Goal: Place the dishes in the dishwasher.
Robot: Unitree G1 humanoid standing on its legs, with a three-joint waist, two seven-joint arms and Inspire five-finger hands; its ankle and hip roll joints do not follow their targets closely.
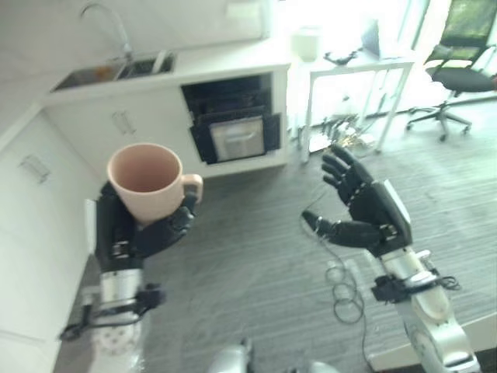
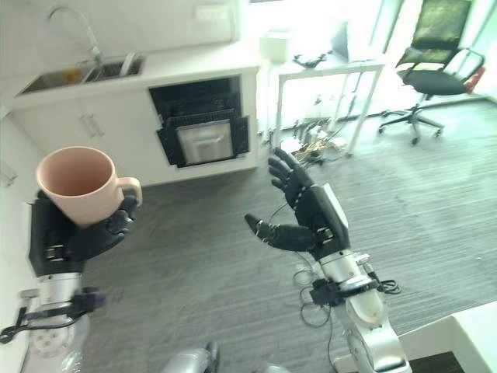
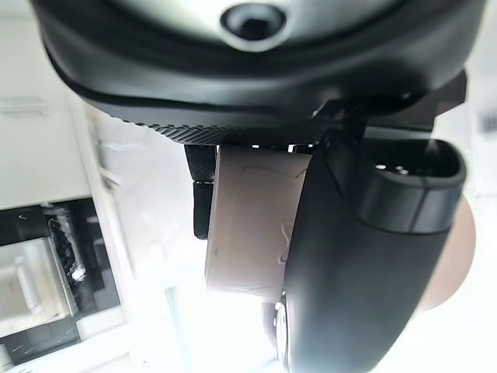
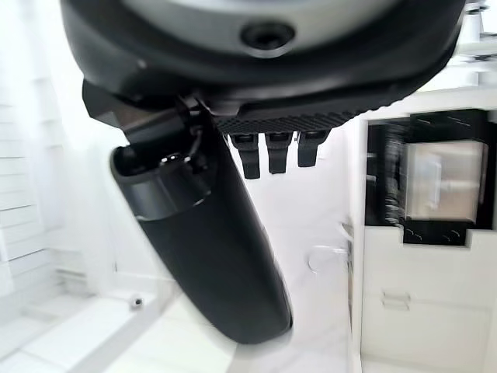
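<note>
Blk robot hand [image 1: 371,214] w/ silver-grey forearm.

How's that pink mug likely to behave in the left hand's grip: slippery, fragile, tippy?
The pink mug looks like smooth glazed ceramic, so probably rigid, somewhat slippery and breakable if dropped. The left hand grips its lower body, so it may tilt. It looks empty, so likely no spill.

From the head we look down through two eyes set slightly apart; both share the floor [image 1: 256,256] and the open dishwasher [image 2: 203,130] ahead. Our wrist cameras sit close behind each hand, also facing that dishwasher.
</note>
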